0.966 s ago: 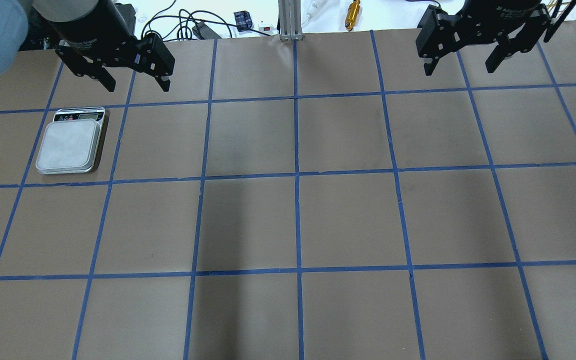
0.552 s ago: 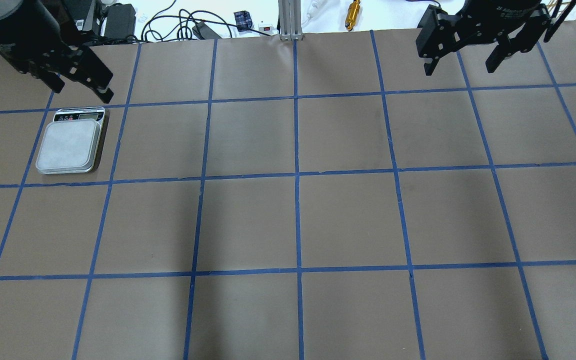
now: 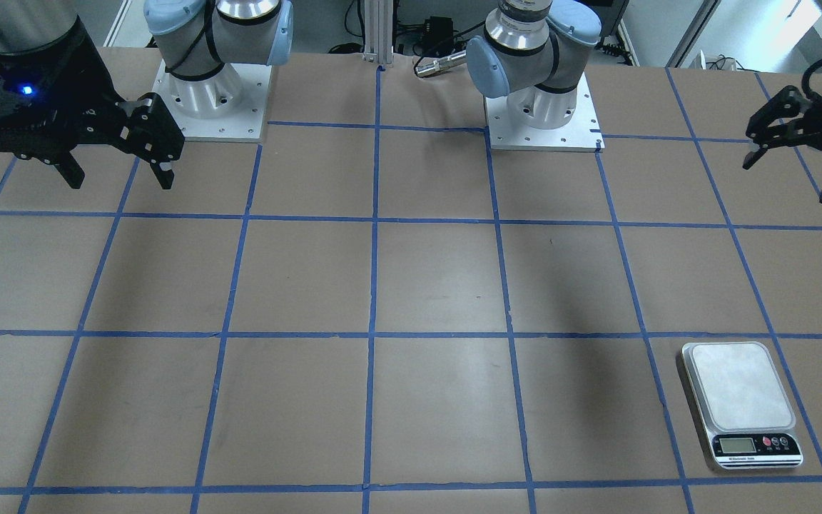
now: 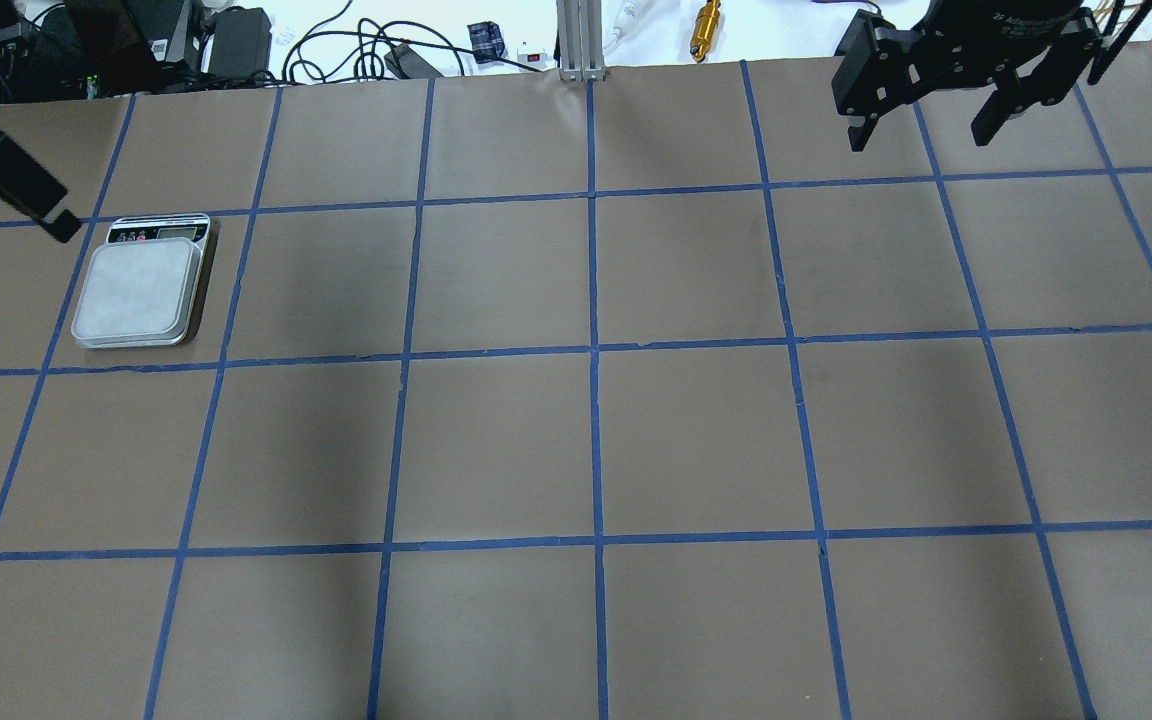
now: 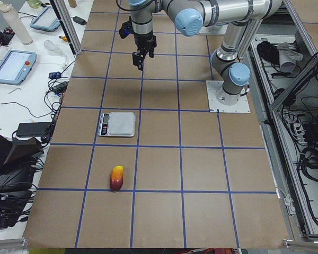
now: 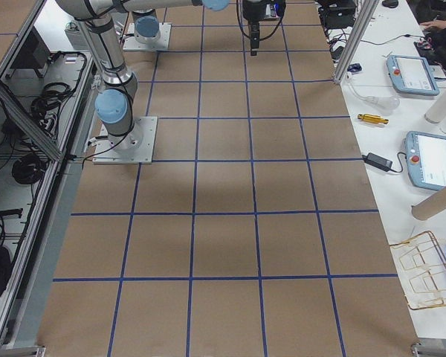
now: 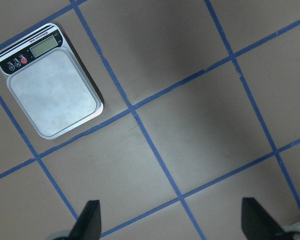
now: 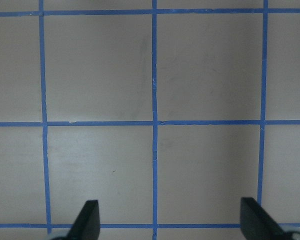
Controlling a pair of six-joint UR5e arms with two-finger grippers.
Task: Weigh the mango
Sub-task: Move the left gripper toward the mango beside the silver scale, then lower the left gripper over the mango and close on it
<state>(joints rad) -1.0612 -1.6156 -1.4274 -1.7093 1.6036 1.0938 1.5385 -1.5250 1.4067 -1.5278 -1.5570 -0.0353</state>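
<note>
Status: both sets of fingers are spread wide, nothing in either.

Left gripper [image 3: 789,180]: hanging over the table [image 4: 596,440], jaws fully apart, empty. Wrist cam agrees. My two left fingertips [image 7: 90,222] sit at the 7 and 5 o'clock corners of the frame, with only brown paper and blue tape lines [image 7: 155,149] between them. The scale [image 7: 52,87] is at 10 o'clock in that view, well apart from the fingers. In the overhead I'm mostly out of frame. The dark piece at the 10 o'clock edge is probably one left finger [image 4: 21,190], just off the scale's 10 o'clock corner and not touching it.

Right gripper [image 4: 918,140]: at 1 o'clock in the overhead, also wide open and empty. Its wrist cam shows plain grid between the fingertips [image 8: 90,220].

Mango [image 5: 116,178]: lying on the table, not on the scale. The overhead puts it at 9 o'clock of the scale, cut by the frame edge, with only the yellow end showing. The side view from my left end shows all of it. The yellow end points toward the scale and the red end away. It is in the next grid square over, touching nothing.

Scale: flat on the table, silver platform up, display strip [image 4: 158,233] on its 12 o'clock side in the overhead.
</note>
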